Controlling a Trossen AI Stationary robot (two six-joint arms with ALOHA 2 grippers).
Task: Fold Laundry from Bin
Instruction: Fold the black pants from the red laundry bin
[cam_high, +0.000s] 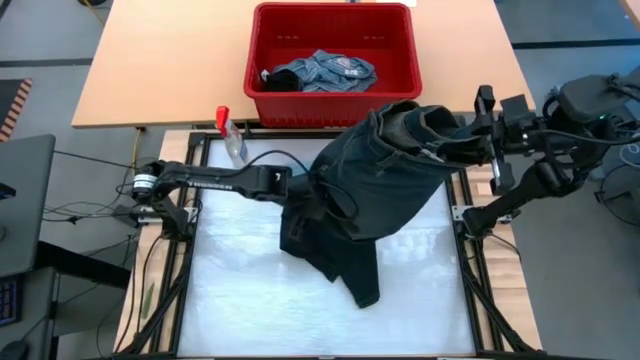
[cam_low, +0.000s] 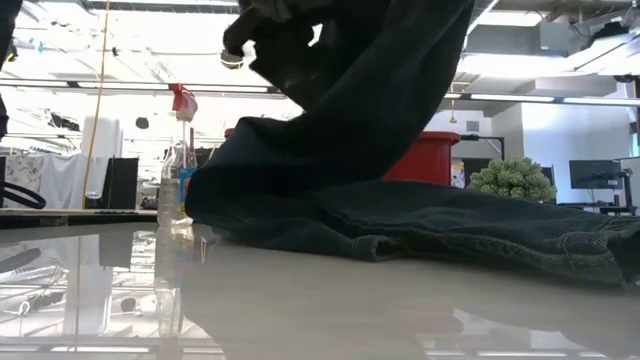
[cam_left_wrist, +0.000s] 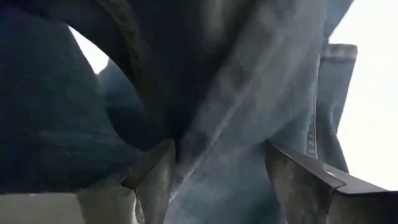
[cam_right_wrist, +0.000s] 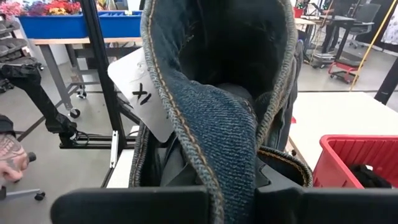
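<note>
A pair of dark blue jeans (cam_high: 370, 190) hangs from my right gripper (cam_high: 450, 140), which is shut on it above the table's far right. The jeans slope down to the left, and the lower part (cam_low: 440, 235) lies on the white table. My left gripper (cam_left_wrist: 217, 180) is open at the jeans' left side, dark against the dark cloth in the high view (cam_high: 303, 200). A fold of denim lies between its fingers. The red bin (cam_high: 333, 62) stands behind the table and holds a grey-blue denim garment (cam_high: 325, 72) and a dark one. My left gripper stands open with a fold of the jeans (cam_left_wrist: 217, 143) between its two fingers (cam_left_wrist: 155, 177). The cloth lies close against both, but I cannot tell whether they touch it. My right gripper pinches a stitched edge of the jeans (cam_right_wrist: 230, 180) between its two fingers, coming in level from the table's right side. The rim of an opening, with a white tag (cam_right_wrist: 140, 93), stands up past the fingers. This end is lifted clear and the rest hangs down to the table.
A clear spray bottle with a red top (cam_high: 230, 135) stands at the table's far left corner. A fuzzy green ball (cam_low: 515, 178) shows at the far right in the low view. The near half of the white table (cam_high: 300, 310) is bare but for a jeans leg.
</note>
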